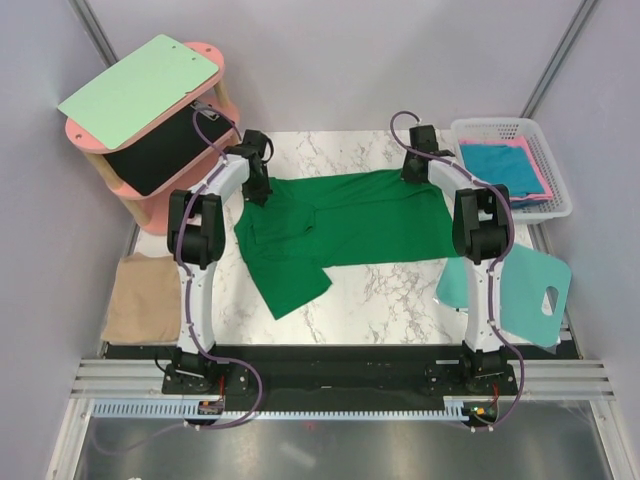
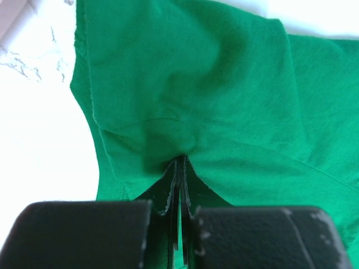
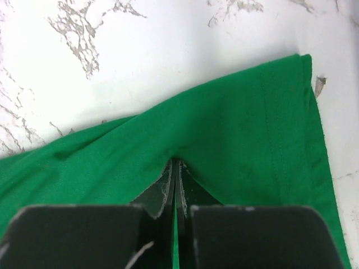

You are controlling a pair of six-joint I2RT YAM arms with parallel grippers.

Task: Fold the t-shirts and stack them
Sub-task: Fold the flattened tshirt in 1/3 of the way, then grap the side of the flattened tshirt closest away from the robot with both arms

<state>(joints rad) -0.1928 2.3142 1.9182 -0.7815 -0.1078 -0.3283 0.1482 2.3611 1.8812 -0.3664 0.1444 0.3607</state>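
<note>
- Marble table [image 1: 380, 290] first: white with grey veins, smooth and hard. Its near edge is cut off by the arm bases.
- On it lies the dark green t-shirt [image 1: 340, 225], soft matte knit. It is spread flat with its long axis running left to right. The stitched hem is at the right end and the rumpled end is on the left.
- A green flap juts from the shirt's left end toward the bases. Sleeve or folded panel, I can't tell.
- Up and left of the green shirt is a pale green clipboard [image 1: 140, 88], flat and stiff. It hides most of the pink round-edged stand [image 1: 150, 205] under it.
- Right of the green shirt is the mint-teal board [image 1: 515, 290], rigid with a hole, partly behind the right arm.
- Left of the green shirt is the tan t-shirt [image 1: 140, 297], a soft rectangle lying flat at the table edge.
- Beyond the green shirt's right end sits a white lattice basket [image 1: 495, 127]. The teal-blue t-shirt [image 1: 495, 160] is folded inside it, and the pink t-shirt [image 1: 538, 175] shows only as a strip beneath.
- The left gripper [image 2: 179, 162] is pinched tight on a puckered ridge of green cloth at the shirt's left end.
- The right gripper [image 3: 175, 165] is clamped on green cloth just inside the hem corner. Its fingertips are buried in the fold.
</note>
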